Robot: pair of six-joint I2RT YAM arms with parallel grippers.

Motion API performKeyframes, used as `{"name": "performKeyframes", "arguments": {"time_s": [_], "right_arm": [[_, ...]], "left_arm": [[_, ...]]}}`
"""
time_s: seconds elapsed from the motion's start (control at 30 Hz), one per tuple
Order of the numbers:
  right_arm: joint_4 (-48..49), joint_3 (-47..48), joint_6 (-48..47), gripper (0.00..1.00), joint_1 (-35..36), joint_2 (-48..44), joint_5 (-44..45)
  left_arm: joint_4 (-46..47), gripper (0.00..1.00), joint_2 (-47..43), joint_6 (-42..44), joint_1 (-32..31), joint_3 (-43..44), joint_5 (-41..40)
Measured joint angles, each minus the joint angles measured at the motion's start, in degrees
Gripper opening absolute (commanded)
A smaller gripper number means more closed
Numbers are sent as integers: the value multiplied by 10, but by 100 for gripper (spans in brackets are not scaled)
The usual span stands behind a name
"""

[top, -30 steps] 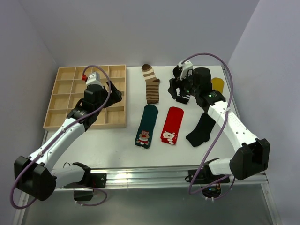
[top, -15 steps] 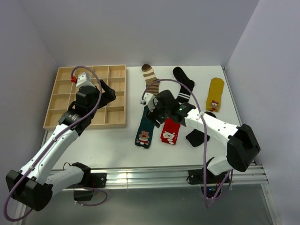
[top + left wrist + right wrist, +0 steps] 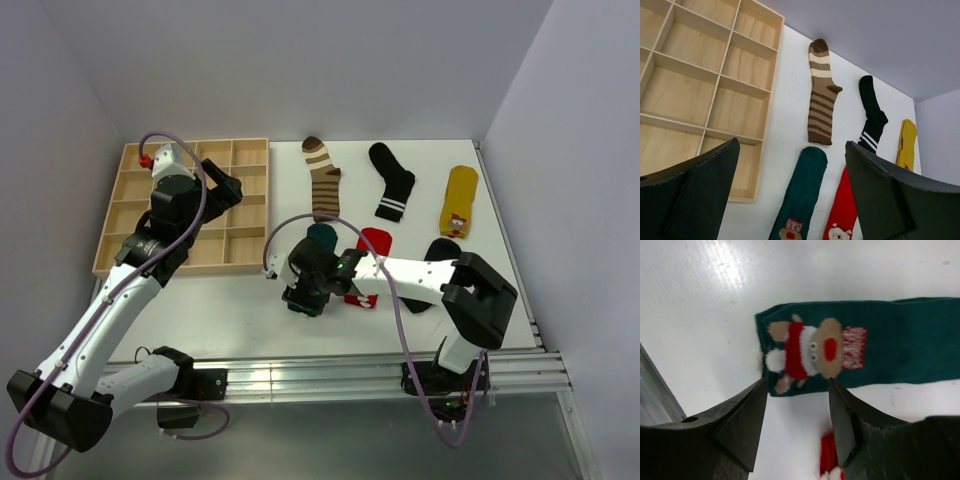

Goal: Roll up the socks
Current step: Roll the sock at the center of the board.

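1. Six socks lie flat and unrolled on the white surface (image 3: 230, 300): the teal sock (image 3: 890, 335), the red sock (image 3: 376, 240), the striped sock (image 3: 323, 180), the black banded sock (image 3: 392, 183), the yellow sock (image 3: 459, 198) and the plain black sock (image 3: 438, 248), which is partly hidden by the right arm.
2. The step in hand looks like the approach to the first sock. The right pincer (image 3: 797, 385) hangs just above the teal sock's near end, over its cartoon patch, with its jaws spread apart and holding nothing.
3. The left pincer (image 3: 791, 146) hovers over the wooden tray (image 3: 245, 160), well apart from the socks. It is also wide open and empty.
4. The task seems to be at its very start, since no sock shows a fold or a roll.
5. As I judge it, the next move calls for lowering the right pincer until its fingers straddle the patch end of the teal sock. It should pinch that edge without catching the red sock just beside it, then turn the fabric over towards the far end.
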Motion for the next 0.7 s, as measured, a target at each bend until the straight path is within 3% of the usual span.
{"name": "performKeyframes", "arguments": {"time_s": [0.7], "right_arm": [[-35,5,44,59,30,42,-7]], "left_arm": [[10,93,16,9,31,2,56]]}}
